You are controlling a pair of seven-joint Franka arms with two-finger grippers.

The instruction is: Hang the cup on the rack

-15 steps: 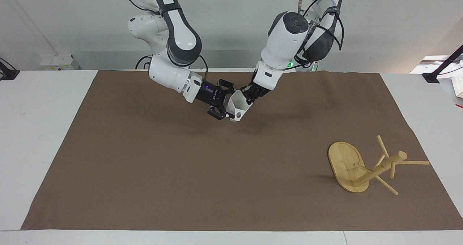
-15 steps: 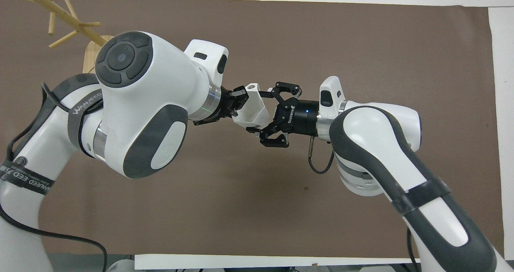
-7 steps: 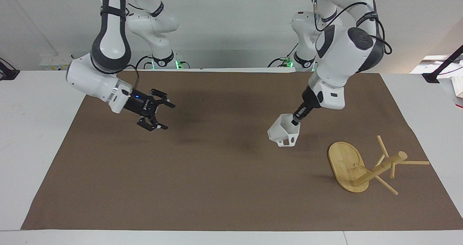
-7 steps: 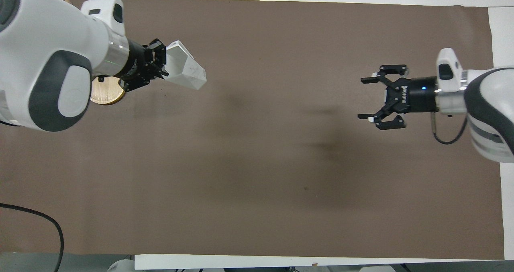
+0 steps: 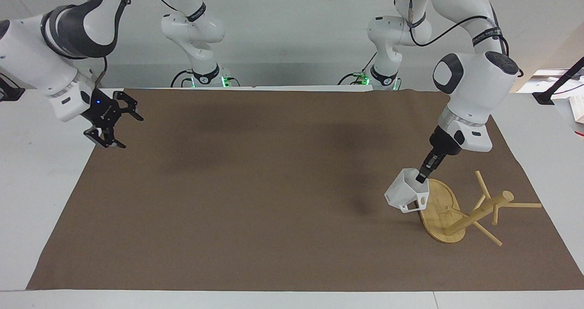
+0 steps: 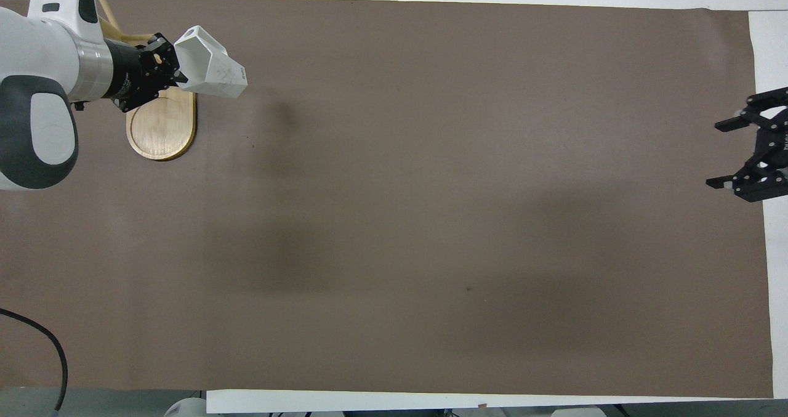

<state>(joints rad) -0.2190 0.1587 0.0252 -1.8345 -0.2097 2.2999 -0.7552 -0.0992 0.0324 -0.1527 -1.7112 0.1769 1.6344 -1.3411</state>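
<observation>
The white faceted cup (image 5: 406,194) hangs in the air from my left gripper (image 5: 419,177), which is shut on its rim. The cup's holed handle points sideways, toward the facing camera. It is over the mat at the edge of the rack's oval base. The bamboo rack (image 5: 479,213) stands on the mat at the left arm's end, its pegs bare. In the overhead view the cup (image 6: 209,66) and left gripper (image 6: 163,66) sit over the edge of the rack's base (image 6: 161,127). My right gripper (image 5: 114,125) is open and empty over the mat's edge at the right arm's end, also seen from overhead (image 6: 748,152).
A brown mat (image 5: 255,199) covers most of the white table. A black clamp stand (image 5: 554,90) and a white object sit off the mat at the left arm's end.
After the handover at the table's middle, my left gripper carried the cup to the rack's base. My right gripper pulled back, open, to the right arm's end of the mat.
</observation>
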